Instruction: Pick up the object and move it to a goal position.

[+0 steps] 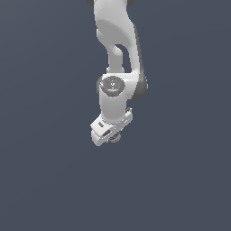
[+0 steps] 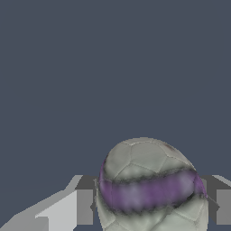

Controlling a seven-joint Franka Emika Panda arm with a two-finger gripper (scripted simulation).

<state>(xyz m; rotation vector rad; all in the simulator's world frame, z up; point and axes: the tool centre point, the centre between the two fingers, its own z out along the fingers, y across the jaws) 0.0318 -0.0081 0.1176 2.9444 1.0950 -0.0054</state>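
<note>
The object is a small greyish-beige mottled ball (image 2: 149, 180) with a purple band around it. In the wrist view it fills the space between the two fingers (image 2: 83, 205), which press on its sides. In the exterior view only a sliver of the ball (image 1: 116, 137) shows under the white gripper (image 1: 113, 135), which hangs from the white arm in the middle of the picture. The gripper is shut on the ball. I cannot tell from the frames how high it is above the ground.
The surroundings are a plain dark grey-blue surface (image 1: 180, 180) with no other objects or edges in view. The arm (image 1: 117, 40) reaches down from the top of the exterior view.
</note>
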